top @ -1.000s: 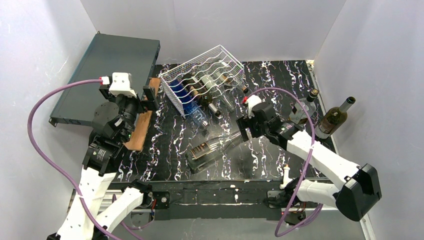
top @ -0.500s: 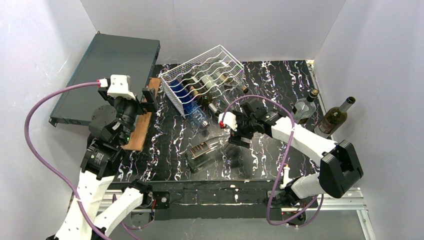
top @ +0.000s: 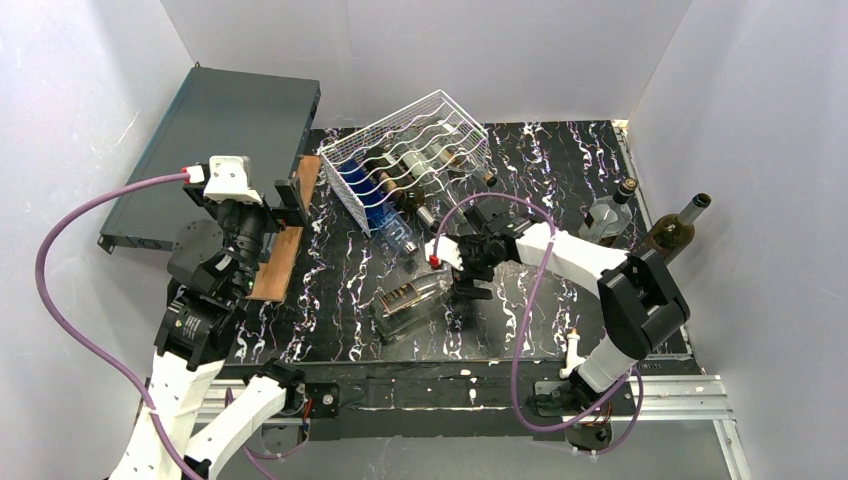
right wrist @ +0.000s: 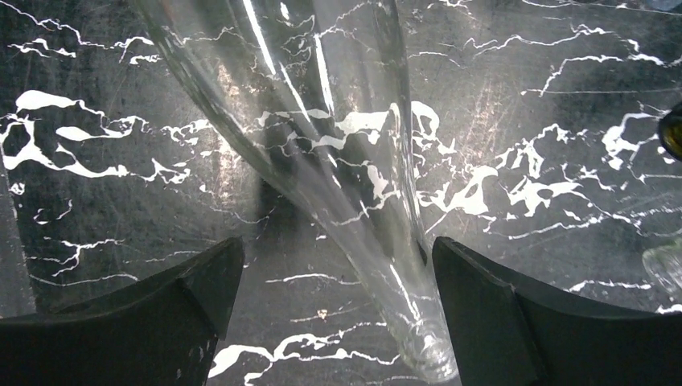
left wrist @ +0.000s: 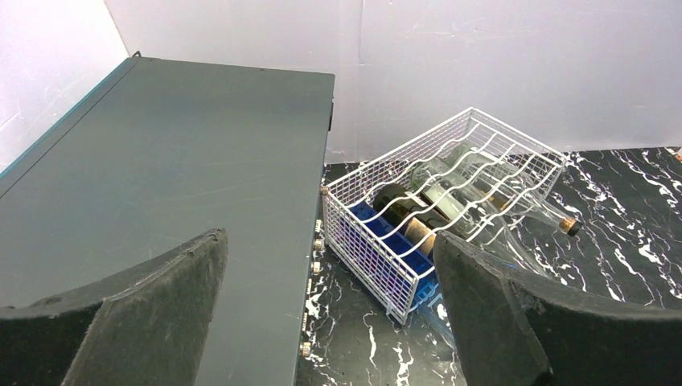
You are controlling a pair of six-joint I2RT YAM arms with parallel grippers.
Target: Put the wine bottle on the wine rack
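Both jaws spread (right astride wine bottle [top: 405,300] neck) | wine rack [top: 415,140] part-filled | grey box [top: 230,130] beside

A clear glass wine bottle [right wrist: 322,121] is lying on a black marble-patterned tabletop with white veins [right wrist: 547,121], its wide body entering at 12 o'clock and its neck tapering toward the mouth at about 5 o'clock. The right gripper [right wrist: 335,249] is straddling that neck with its jaws spread wide: one dark padded finger [right wrist: 161,322] is sitting at 7 o'clock, apart from the glass, while the other is sitting at 5 o'clock, just beside the neck. At 3 o'clock a dark olive sliver [right wrist: 672,133] and a clear glass sliver [right wrist: 663,265] are peeking in, too cropped to identify.
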